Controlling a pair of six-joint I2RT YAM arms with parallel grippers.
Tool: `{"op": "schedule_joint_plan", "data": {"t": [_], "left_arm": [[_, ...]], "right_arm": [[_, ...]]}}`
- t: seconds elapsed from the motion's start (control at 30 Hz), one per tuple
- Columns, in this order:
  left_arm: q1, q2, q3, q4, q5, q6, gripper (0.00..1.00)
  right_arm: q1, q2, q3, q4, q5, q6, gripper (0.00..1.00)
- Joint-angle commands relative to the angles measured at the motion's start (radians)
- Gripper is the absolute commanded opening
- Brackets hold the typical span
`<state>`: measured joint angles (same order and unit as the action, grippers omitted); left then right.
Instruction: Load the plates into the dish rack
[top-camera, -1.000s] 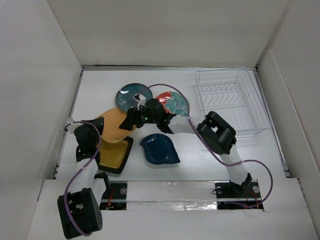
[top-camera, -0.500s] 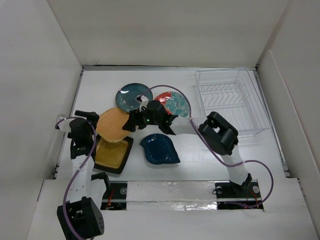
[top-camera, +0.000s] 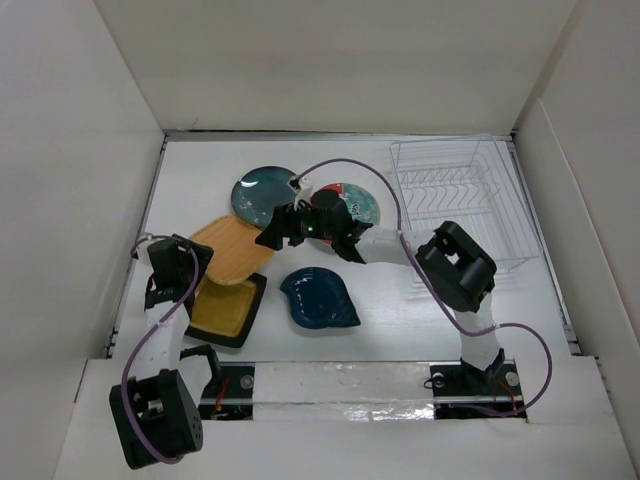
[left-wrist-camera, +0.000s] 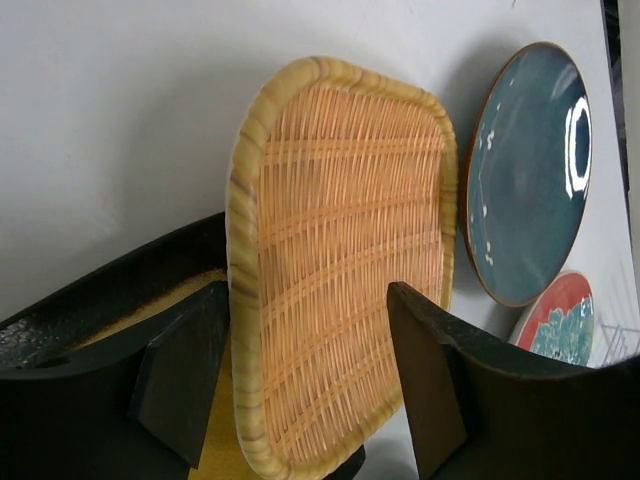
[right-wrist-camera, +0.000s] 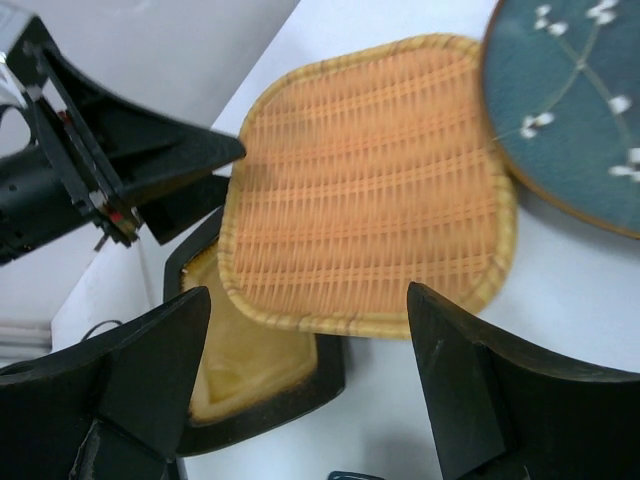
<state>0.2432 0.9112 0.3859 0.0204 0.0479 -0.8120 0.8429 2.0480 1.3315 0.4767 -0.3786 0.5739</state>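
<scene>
Orange plate let go, now leaning on mustard plate, corner toward teal plate | left gripper, right gripper: jaws spread, empty

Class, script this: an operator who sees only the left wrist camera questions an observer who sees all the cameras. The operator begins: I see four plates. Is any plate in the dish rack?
Observer: No, the dish rack holds no plates.
Operator: Is there a fifth plate?
Observer: Yes, a dark blue leaf-shaped plate lies flat to the right of the yellow plate.
Operator: Where is the other arm?
Observer: The right gripper is open beside the orange plate, holding nothing.
</scene>
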Motion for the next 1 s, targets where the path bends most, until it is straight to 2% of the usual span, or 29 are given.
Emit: {"op": "schedule_joint_plan", "data": {"t": [0.0,0.33,0.43,0.47,0.57,0.6,0.9,0.97], "left_arm": [[0.002,0.024,-0.024,0.055,0.053,0.007,0.59],[0.002,0.098,-0.048,0.162,0.078,-0.012,0.44],[0.002,0.071,-0.070,0.179,0.061,-0.018,0.26],[0.002,0.058,-0.079,0.179,0.049,-0.024,0.17],[0.002,0.005,-0.097,0.187,0.026,-0.038,0.08],[0.002,-0.023,-0.101,0.185,0.023,-0.039,0.01],[0.011,-0.208,-0.039,0.047,-0.039,0.005,0.00],[0.011,-0.203,0.007,0.021,-0.039,0.033,0.00]], "right_arm": [[-0.024,-0.061,-0.017,0.074,-0.019,0.006,0.85],[-0.033,-0.081,-0.032,0.088,-0.031,0.011,0.84],[-0.033,-0.091,-0.040,0.092,-0.034,0.014,0.84],[-0.042,-0.095,-0.041,0.092,-0.039,0.014,0.84],[-0.042,-0.121,-0.051,0.092,-0.045,0.012,0.84],[-0.042,-0.129,-0.054,0.092,-0.045,0.012,0.84],[-0.051,-0.229,-0.095,0.100,-0.075,0.007,0.84],[-0.051,-0.239,-0.103,0.105,-0.083,0.007,0.85]]}}
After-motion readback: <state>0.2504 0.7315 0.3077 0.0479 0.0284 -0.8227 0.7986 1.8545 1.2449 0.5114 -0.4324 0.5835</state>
